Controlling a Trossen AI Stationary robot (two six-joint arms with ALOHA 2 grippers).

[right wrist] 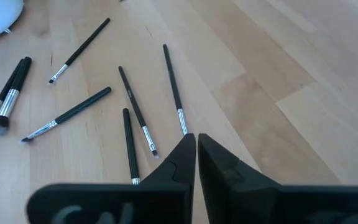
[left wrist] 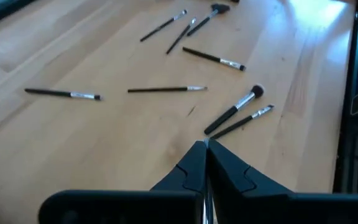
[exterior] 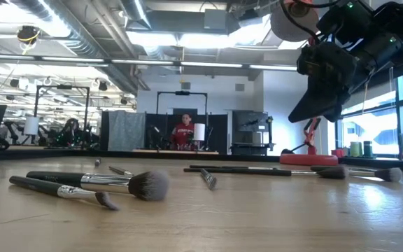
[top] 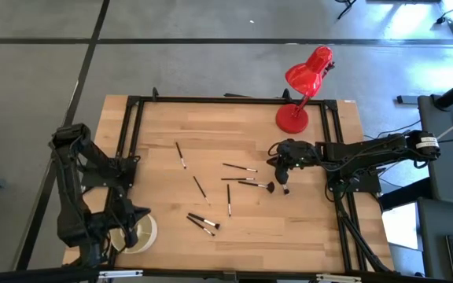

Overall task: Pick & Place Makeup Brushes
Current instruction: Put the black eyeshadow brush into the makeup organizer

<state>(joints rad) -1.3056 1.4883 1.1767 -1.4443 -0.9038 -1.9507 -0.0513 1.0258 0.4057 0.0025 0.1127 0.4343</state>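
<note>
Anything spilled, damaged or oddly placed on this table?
Nothing looks damaged. The thin dark makeup brushes lie scattered flat at mixed angles across the wooden table, none collected yet. A red desk lamp stands at the far edge. The right tool hovers shut beside the cluster; the left tool is shut too.

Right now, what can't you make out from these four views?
- White cup, high view: the left arm covers part of it, so its contents are hidden.
- Left gripper: lost among arm links in the high view; fingertips look closed in its wrist view.
- Makeup brushes, high view: too small to tell bristle shapes.
- Red lamp, low view: the right gripper blocks part of its stem.
</note>
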